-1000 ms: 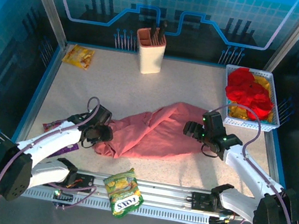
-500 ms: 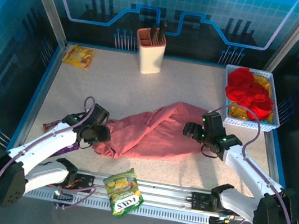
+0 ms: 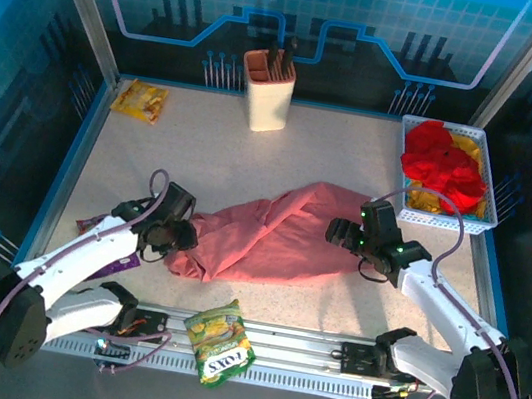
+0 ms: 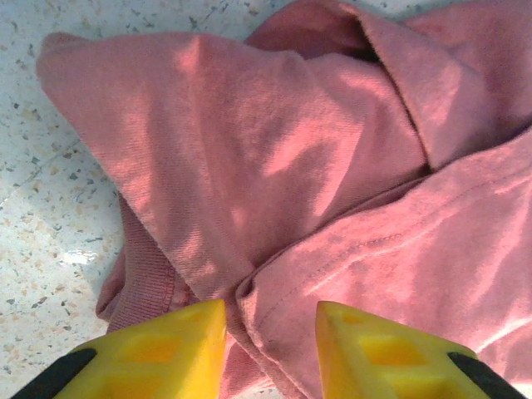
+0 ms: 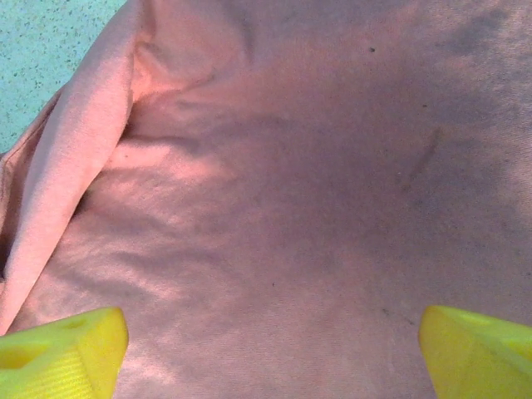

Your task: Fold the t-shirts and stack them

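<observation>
One salmon t-shirt (image 3: 275, 236), hem between left jaws (parted), under right jaws.

In the top view you see the salmon-pink t-shirt (image 3: 270, 236) under bright, even overhead light, with the blue walls (image 3: 15, 119) around it dim. In the left wrist view its weave is sharp, with soft shadows in its folds; in the right wrist view a broad soft shadow darkens its middle.
</observation>
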